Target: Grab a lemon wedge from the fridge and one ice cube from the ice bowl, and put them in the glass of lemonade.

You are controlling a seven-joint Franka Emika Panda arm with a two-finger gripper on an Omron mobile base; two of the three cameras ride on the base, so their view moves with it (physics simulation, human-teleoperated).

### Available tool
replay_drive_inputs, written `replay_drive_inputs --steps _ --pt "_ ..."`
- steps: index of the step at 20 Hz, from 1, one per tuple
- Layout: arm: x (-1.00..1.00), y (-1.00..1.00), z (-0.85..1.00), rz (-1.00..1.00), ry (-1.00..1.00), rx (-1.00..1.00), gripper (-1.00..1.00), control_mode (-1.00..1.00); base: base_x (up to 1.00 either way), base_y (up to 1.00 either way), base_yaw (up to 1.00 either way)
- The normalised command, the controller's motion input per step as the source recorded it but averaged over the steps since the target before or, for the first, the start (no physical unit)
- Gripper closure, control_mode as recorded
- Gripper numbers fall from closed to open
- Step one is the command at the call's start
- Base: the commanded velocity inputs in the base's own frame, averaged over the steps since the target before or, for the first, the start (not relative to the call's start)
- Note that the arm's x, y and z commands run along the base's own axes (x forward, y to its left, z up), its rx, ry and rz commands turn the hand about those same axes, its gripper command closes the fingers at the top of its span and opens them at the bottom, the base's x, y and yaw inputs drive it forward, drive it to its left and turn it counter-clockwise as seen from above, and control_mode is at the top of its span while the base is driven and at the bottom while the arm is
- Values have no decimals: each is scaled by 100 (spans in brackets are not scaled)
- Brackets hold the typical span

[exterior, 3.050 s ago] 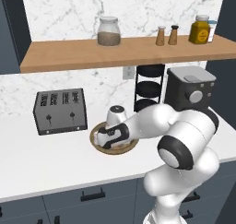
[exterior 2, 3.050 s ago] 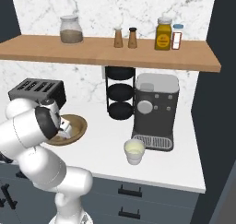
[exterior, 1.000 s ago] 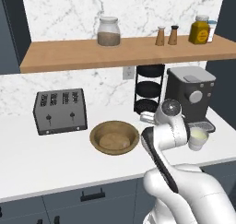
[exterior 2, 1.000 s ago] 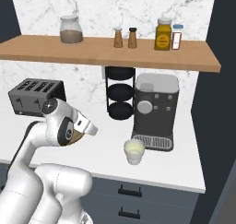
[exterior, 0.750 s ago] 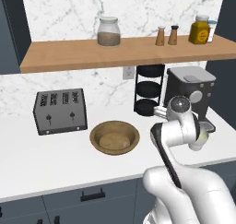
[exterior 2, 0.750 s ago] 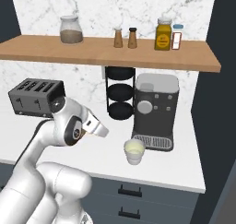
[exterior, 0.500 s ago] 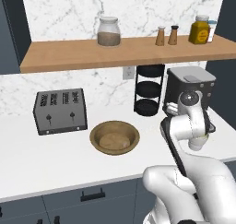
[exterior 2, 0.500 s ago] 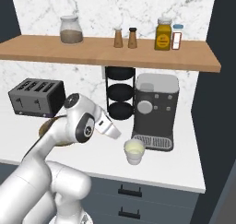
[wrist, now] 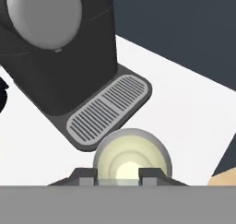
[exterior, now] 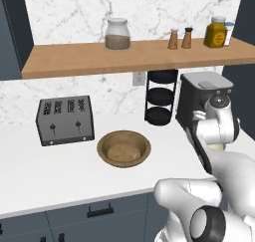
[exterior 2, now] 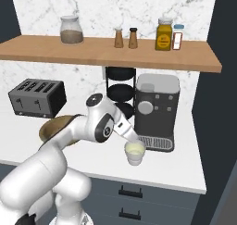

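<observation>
The glass of lemonade (exterior 2: 135, 153) is a squat pale cup standing on the white counter, just in front of the coffee machine's drip tray. In the hand view the glass (wrist: 132, 156) lies directly below the fingertips. My gripper (exterior 2: 132, 137) hangs just above the glass's rim, pointing down and right. In the hand view the gripper (wrist: 118, 177) is shut on a thin pale, see-through piece, the ice cube (wrist: 118, 182). The ice bowl (exterior: 103, 145), brown and shallow, sits left of the arm beside the toaster. The lemon wedge and the fridge are out of view.
The black coffee machine (exterior 2: 156, 110) stands right behind the glass, its ribbed drip tray (wrist: 110, 109) close to it. A black tiered rack (exterior: 160, 96) and a toaster (exterior: 64, 119) stand along the wall. A wooden shelf (exterior 2: 111, 50) with jars runs overhead.
The arm has swung right from beside the ice bowl to above the glass by the coffee machine. The gripper stays shut.
</observation>
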Motion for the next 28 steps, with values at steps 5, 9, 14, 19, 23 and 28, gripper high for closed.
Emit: replay_drive_inputs --steps 5,9,14,19,23,28 --pt "-3 -23 -44 0 9 0 100 -100 0 0 0" --pt "0 -34 -34 0 5 0 100 -100 0 0 0" --pt "-1 -23 -22 0 4 1 100 -100 0 0 0" --pt "1 -1 -4 0 3 0 100 -100 0 0 0" --pt "11 3 -2 0 4 0 100 -100 0 0 0" --pt "0 0 -9 0 2 0 100 -100 0 0 0"
